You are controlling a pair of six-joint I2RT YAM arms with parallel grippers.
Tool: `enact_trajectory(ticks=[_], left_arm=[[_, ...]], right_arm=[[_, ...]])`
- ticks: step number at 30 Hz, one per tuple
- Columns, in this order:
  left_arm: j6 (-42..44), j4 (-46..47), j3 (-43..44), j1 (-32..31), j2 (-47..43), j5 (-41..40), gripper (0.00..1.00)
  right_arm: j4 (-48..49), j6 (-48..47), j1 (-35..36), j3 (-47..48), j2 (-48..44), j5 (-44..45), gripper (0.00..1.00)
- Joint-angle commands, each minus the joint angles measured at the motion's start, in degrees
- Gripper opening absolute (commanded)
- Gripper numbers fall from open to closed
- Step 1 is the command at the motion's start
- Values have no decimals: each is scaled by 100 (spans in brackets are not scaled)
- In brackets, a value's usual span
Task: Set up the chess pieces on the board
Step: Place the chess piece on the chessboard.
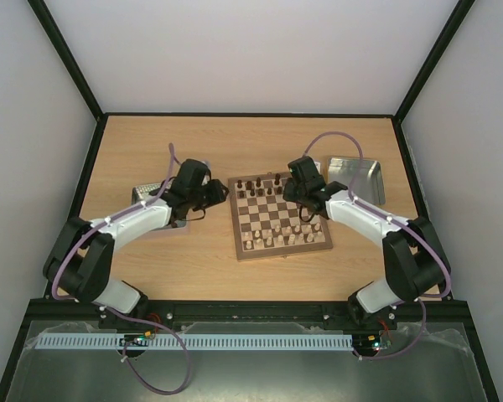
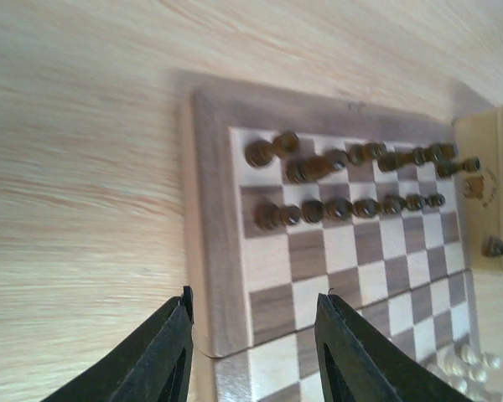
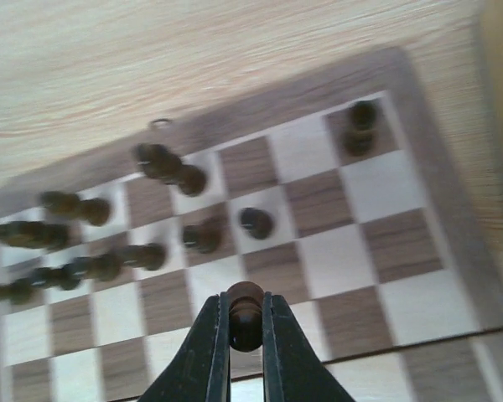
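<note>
The checkered board [image 1: 279,216] lies mid-table. Dark brown chess pieces [image 1: 260,185] stand along its far two rows; they also show in the left wrist view [image 2: 352,205] and the right wrist view [image 3: 163,163]. Pale pieces [image 1: 281,237] fill the near rows. My right gripper [image 3: 245,322] hovers over the board's far right part [image 1: 306,188] and is shut on a dark pawn [image 3: 245,314]. My left gripper [image 2: 253,331] is open and empty at the board's left edge [image 1: 211,194]; the board's border [image 2: 210,251] lies between its fingers.
A shiny metal tray [image 1: 356,177] sits at the far right of the board. Another tray [image 1: 147,194] lies under my left arm, mostly hidden. A pale wooden box [image 2: 486,193] stands beyond the board's right edge in the left wrist view.
</note>
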Motion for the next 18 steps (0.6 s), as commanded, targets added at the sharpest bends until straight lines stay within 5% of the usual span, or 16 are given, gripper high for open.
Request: enact_trajectory(ticks=[1,18], left_arm=[[354,-536,65,221,-419,-699,43],[358,-354,-343,767,-702,-171,44]], right_arm=[[-895,-521,-58,285,110,1251,2],[-952,-889,-685,1385,1626,262,3]])
